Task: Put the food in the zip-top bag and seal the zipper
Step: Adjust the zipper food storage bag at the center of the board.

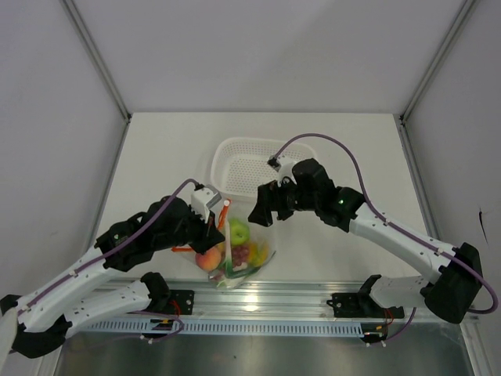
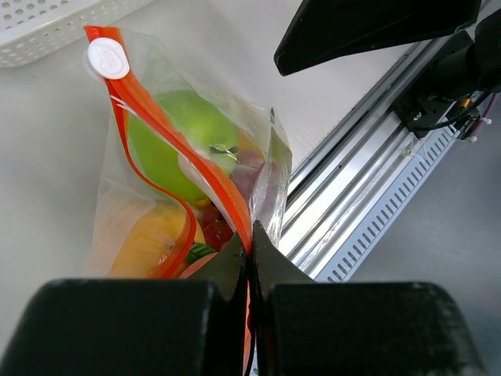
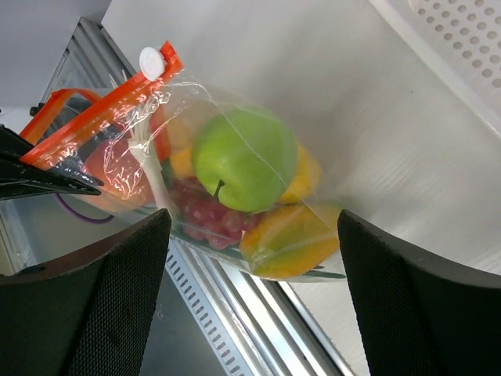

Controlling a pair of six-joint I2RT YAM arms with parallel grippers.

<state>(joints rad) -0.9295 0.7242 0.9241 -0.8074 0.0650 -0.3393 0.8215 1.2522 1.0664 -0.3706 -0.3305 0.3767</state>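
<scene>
The food looks loaded, so I judge I am on the sealing step. The zip-top bag (image 1: 237, 254) sits at the near edge of the table (image 1: 156, 157), just beside the aluminium rail (image 2: 368, 196) and well short of the white basket (image 1: 249, 163). Through the plastic I see the green apple (image 3: 245, 157), dark red grapes (image 3: 207, 211) and a yellow-orange fruit (image 3: 291, 239).

My left gripper (image 2: 249, 247) is pressed together on the zipper (image 2: 160, 133), pinching the red-orange strip at one end. The white slider tab (image 2: 107, 59) is at the far end. Near my pinch the strip splits into two tracks, so I take the mouth to be partly open.

My right gripper (image 1: 260, 213) hangs above the bag with its fingers spread wide, touching nothing. The right arm reaches in from the right with its wrist bent down toward the bag. The left arm is stretched low across the near edge.

The next move calls for closing the right fingers on the tab and running it along the strip while the left pinch keeps the strip taut.
</scene>
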